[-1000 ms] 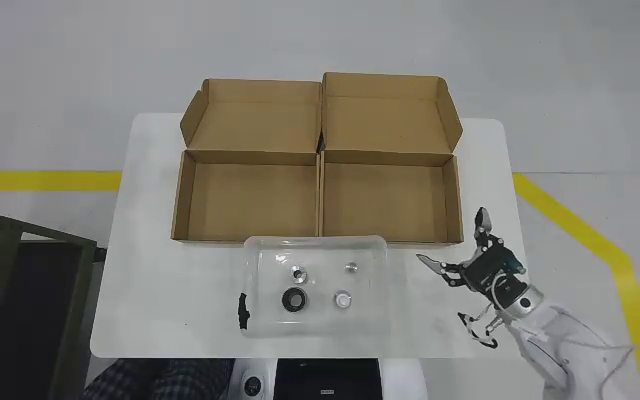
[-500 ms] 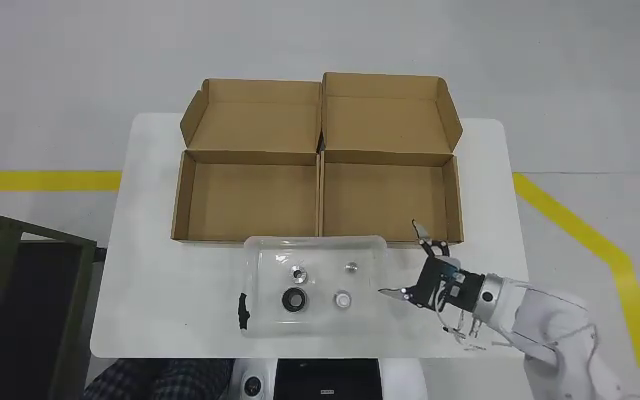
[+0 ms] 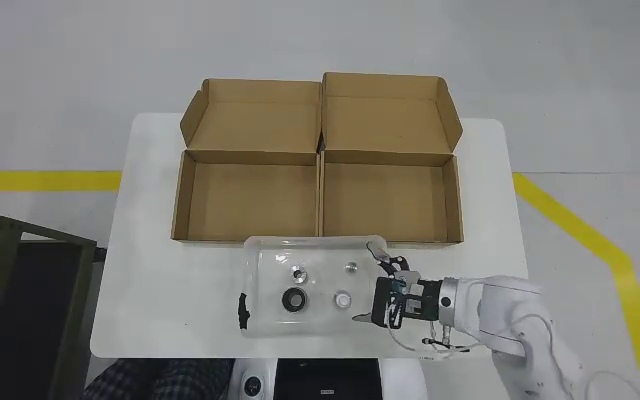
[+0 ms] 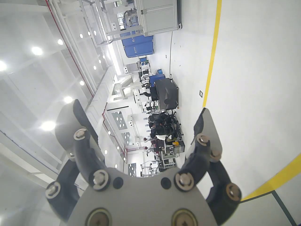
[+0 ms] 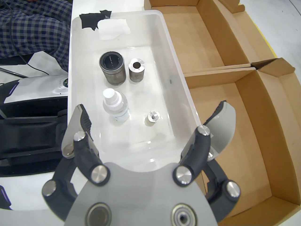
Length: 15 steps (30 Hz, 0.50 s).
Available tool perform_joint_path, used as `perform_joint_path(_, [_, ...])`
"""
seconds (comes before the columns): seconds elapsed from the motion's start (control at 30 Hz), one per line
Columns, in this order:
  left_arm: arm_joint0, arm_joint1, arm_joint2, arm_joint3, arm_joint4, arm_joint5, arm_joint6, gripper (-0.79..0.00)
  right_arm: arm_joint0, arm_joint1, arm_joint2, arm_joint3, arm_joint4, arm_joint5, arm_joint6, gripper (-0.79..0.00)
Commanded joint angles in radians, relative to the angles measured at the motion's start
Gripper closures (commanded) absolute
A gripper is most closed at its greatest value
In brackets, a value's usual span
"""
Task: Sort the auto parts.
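Observation:
A clear plastic bin [image 3: 262, 250] [image 5: 174, 55] sits at the table's front. It holds a black linear bearing [image 3: 294, 299] [image 5: 111, 68], a steel bushing [image 3: 298, 272] [image 5: 136, 69], a small white-capped bottle [image 3: 343, 299] [image 5: 115, 105] and a little metal fitting [image 3: 351, 266] [image 5: 152, 118]. My right gripper [image 3: 368, 285] [image 5: 151, 105] hovers open over the bin's right end, its fingers pointing toward the bottle and the fitting without touching them. My left gripper [image 4: 140, 108] is open, holds nothing and points out into the room.
Two open cardboard boxes stand side by side behind the bin, one on the left [image 3: 245, 200] [image 5: 200, 36] and one on the right [image 3: 385, 200] [image 5: 235, 118]. Black tape [image 3: 242, 310] [image 5: 91, 19] marks the bin's left end. White table [image 3: 145, 290] lies bare around them.
My right gripper has swung left from the table's right front edge to above the bin's right end, staying open. The parts have not moved.

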Motion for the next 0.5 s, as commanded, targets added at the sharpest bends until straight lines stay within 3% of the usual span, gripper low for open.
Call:
perform_joint_path(0.0, [0.000, 0.000, 0.000, 0.000, 0.000, 0.000, 0.000, -0.785, 0.011, 0.001, -0.026, 0.008, 0.001, 0.002, 0.018, -0.785])
perform_joint_path(0.47, [0.000, 0.000, 0.000, 0.000, 0.000, 0.000, 0.000, -0.785, 0.080, 0.007, -0.133, 0.064, -0.006, 0.029, 0.075, -0.785])
